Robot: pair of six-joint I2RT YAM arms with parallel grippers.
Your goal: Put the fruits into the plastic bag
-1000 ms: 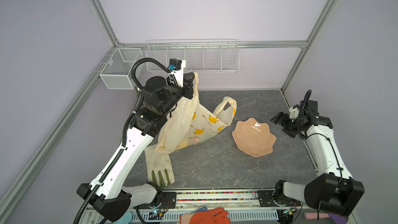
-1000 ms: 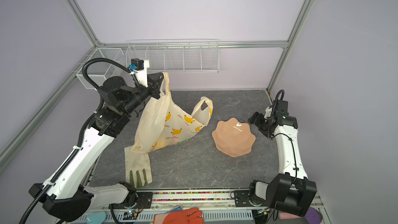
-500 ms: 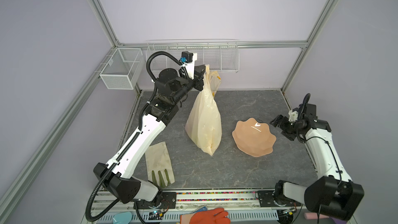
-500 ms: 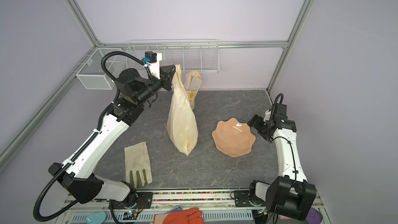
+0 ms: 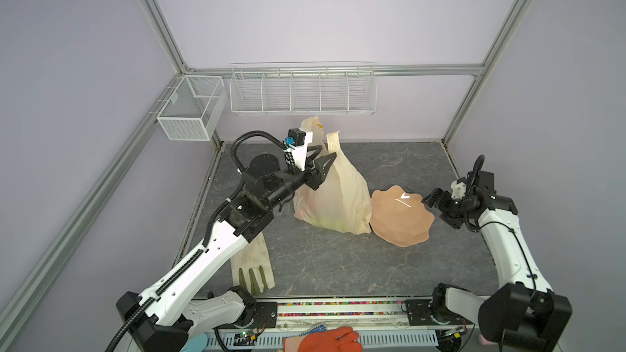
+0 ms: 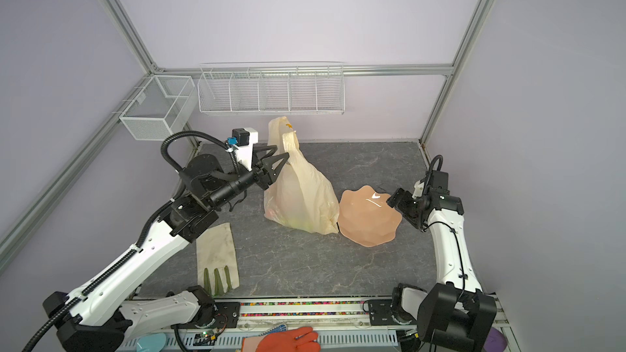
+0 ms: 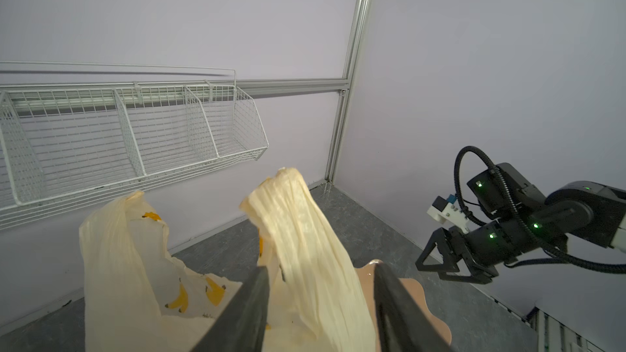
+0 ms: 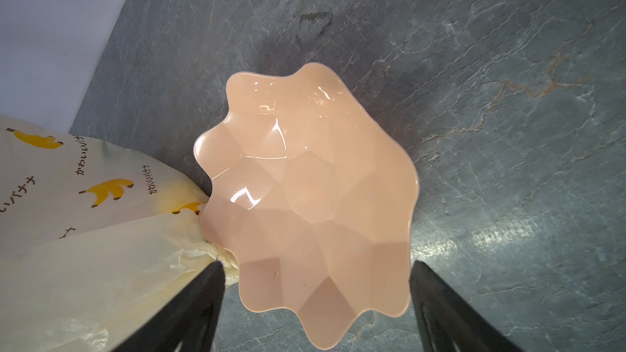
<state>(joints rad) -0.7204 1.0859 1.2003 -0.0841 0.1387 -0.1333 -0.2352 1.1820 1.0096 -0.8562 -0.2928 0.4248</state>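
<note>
The cream-yellow plastic bag (image 5: 338, 198) (image 6: 301, 194) stands upright on the mat, its bottom corner touching the peach plate (image 5: 399, 218). The fruits show only as faint green and reddish patches (image 5: 325, 223) through the bag's bottom. My left gripper (image 5: 327, 152) (image 7: 320, 267) is open. One twisted handle (image 7: 298, 218) runs up between its fingers without being squeezed. The other handle (image 7: 111, 231) stands free behind. My right gripper (image 5: 437, 209) (image 8: 316, 265) is open, with nothing in it, over the plate's right rim. The plate (image 8: 305, 181) is empty.
A cream glove with green fingertips (image 5: 252, 262) lies flat at the front left under my left arm. A long wire basket (image 5: 301, 93) hangs on the back wall and a small wire basket (image 5: 191, 110) on the left wall. An orange glove (image 5: 321, 336) lies beyond the front rail.
My left gripper carried the bag by its handle from the left to the middle, set it down against the plate and opened. The right arm barely moved.
</note>
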